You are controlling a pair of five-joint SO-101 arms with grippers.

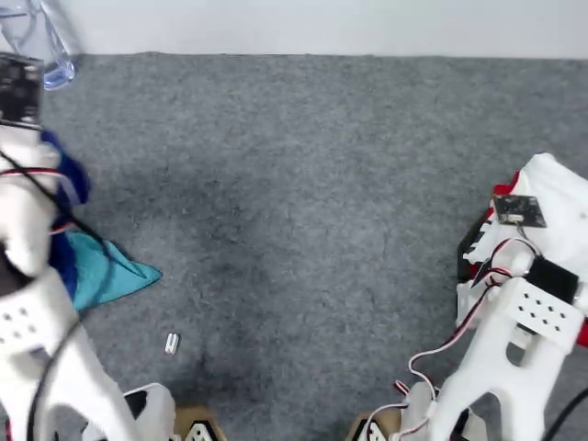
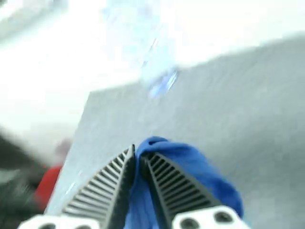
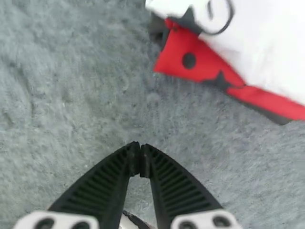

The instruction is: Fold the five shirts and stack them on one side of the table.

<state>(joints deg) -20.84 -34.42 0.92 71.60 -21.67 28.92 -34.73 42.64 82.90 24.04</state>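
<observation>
Cloth in hand: blue shirt (image 2: 190, 167), bunched up and pinched between the left jaws, which are closed tight on a fold of it.
Where it hangs: at the left edge of the counter (image 1: 303, 184), under the left arm (image 1: 28, 230). It drapes down from the jaws (too crumpled for me to make out its long axis).
Beneath it: teal shirt (image 1: 110, 271), one corner spread flat on the counter, touching or just under the blue shirt.
Right jaws: pressed together on nothing, over bare grey counter.
Stack: white shirt (image 3: 267, 43) over red shirt (image 3: 200, 62), at the right edge, just beside the right arm (image 1: 524, 322).
Key relation: the blue shirt and the stack sit at opposite sides with the open middle between them. The left arm is far nearer the blue shirt, the right arm nearer the stack.
Likely next: spreading the blue shirt toward the middle, where the right jaws could take a free edge.
Bystanders: plastic bottle (image 1: 41, 46) at the far left corner; small white object (image 1: 172, 344) near the teal shirt.
</observation>
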